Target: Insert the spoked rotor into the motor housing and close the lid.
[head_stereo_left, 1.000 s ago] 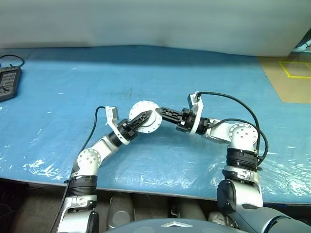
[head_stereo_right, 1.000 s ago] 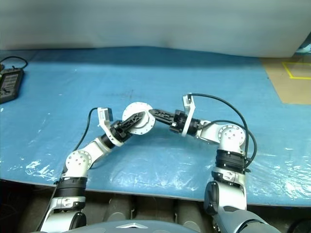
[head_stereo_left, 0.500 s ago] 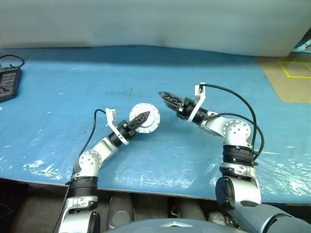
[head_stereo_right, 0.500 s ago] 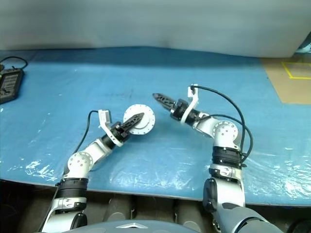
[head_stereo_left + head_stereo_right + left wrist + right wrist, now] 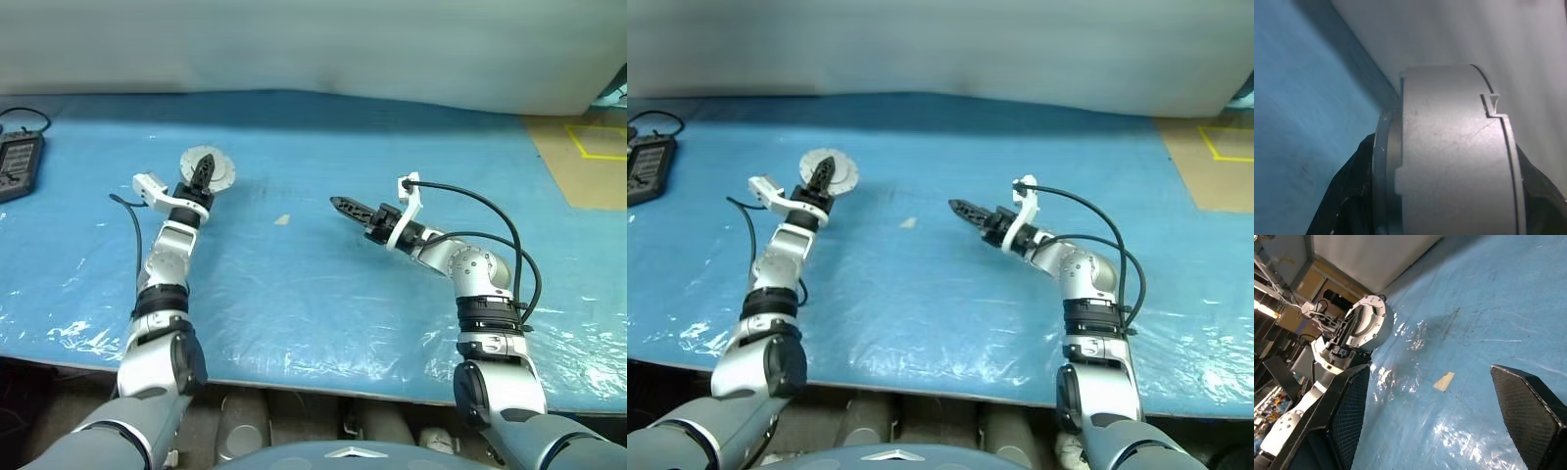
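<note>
My left gripper (image 5: pixel 205 169) is shut on the motor housing (image 5: pixel 1449 161), holding it above the blue table at the far left. The black fingers (image 5: pixel 1347 196) press on both sides of the round silver body. The lid (image 5: pixel 221 177), a silver disc with a toothed rim, lies flat against the housing and faces me. The spoked rotor is hidden. My right gripper (image 5: pixel 339 204) hangs over the middle of the table, well right of the housing. It points left and stands open, its wide-spread fingers (image 5: pixel 1347 406) holding nothing.
A small tan scrap (image 5: pixel 282 219) lies on the blue plastic-covered table (image 5: pixel 323 294) between the two grippers. A black device (image 5: pixel 18 164) with a cable sits at the far left edge. A tan patch with yellow tape (image 5: pixel 588 147) lies at the table's back right corner.
My left arm has swung the housing from the table's middle out to the far left. My right gripper opened and drew back from the housing.
</note>
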Available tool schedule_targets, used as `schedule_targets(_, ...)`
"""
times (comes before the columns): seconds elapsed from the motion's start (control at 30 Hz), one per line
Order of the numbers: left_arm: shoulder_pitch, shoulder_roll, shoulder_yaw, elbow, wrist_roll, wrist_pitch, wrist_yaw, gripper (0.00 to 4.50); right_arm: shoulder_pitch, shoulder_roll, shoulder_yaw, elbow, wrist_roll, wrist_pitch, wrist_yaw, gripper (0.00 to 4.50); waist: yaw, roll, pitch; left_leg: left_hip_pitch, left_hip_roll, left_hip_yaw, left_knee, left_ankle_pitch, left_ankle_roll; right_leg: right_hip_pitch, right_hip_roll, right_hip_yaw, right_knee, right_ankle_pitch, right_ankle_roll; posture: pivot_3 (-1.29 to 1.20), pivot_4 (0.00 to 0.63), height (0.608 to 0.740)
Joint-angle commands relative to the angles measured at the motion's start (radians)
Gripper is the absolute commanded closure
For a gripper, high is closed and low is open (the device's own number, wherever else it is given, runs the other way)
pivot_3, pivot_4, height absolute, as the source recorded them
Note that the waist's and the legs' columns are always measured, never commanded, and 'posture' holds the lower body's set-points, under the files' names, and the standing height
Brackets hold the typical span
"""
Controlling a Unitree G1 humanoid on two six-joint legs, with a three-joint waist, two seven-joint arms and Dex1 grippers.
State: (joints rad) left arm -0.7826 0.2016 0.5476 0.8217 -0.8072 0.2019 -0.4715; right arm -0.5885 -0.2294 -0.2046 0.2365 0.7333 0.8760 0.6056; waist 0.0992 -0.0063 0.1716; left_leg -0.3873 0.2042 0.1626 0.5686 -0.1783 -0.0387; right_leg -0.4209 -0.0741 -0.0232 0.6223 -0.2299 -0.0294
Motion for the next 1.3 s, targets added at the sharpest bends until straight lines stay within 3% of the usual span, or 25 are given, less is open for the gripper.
schedule_targets(0.03,-0.068,0.016,0.002,0.076,0.044,-0.066,-0.006,1.82,-0.002,0.003,0.006,-0.049,-0.001,-0.026,0.011,0.38,0.002,0.0,0.0,-0.001,0.0,-0.001,0.001,0.0,0.0,0.0,0.0,-0.001,0.0,0.0,0.0,0.0,0.15,0.74)
schedule_targets(0.37,-0.12,0.027,0.012,0.258,0.159,-0.211,0.084,1.82,0.015,0.006,0.008,-0.062,-0.003,-0.038,0.006,0.38,-0.003,-0.002,0.001,-0.004,0.0,-0.007,0.005,-0.001,-0.001,0.0,0.0,-0.004,0.002,0.0,0.0,0.0,0.15,0.74)
schedule_targets(0.47,-0.109,0.043,0.003,0.265,0.202,-0.272,0.126,1.15,0.014,0.006,0.01,-0.057,-0.004,-0.04,0.008,0.34,-0.003,-0.002,0.001,-0.004,0.0,-0.007,0.006,-0.001,-0.001,0.001,0.0,-0.004,0.002,0.0,0.0,0.0,0.15,0.74)
schedule_targets(0.57,-0.102,0.061,0.004,0.279,0.235,-0.328,0.159,0.15,0.01,0.007,0.011,-0.055,-0.003,-0.038,0.007,0.34,-0.003,-0.002,0.001,-0.004,0.001,-0.008,0.006,-0.001,-0.001,0.001,0.0,-0.004,0.002,0.0,0.0,0.0,0.15,0.74)
schedule_targets(0.83,-0.028,0.096,-0.029,0.197,0.301,-0.422,0.13,0.03,0.005,0.008,0.028,-0.05,-0.019,-0.057,0.014,0.34,-0.001,-0.002,0.001,-0.004,0.0,-0.009,0.006,-0.002,-0.003,0.001,0.0,-0.005,0.002,0.0,0.0,0.0,0.15,0.74)
schedule_targets(1.07,0.104,0.081,-0.144,-0.074,0.322,-0.459,-0.13,0.03,0.045,-0.025,0.092,-0.025,-0.189,-0.378,0.12,0.34,-0.002,-0.002,0.001,-0.004,0.001,-0.009,0.007,-0.002,-0.003,0.002,0.0,-0.005,0.003,0.0,-0.001,0.0,0.15,0.74)
schedule_targets(1.3,0.299,0.095,-0.39,-0.479,0.256,-0.182,-0.49,0.03,0.04,-0.133,0.128,0.082,-0.339,-0.668,0.247,0.34,-0.002,-0.002,0.001,-0.004,0.001,-0.007,0.007,-0.002,-0.002,0.002,-0.001,-0.005,0.003,-0.002,-0.005,0.0,0.15,0.74)
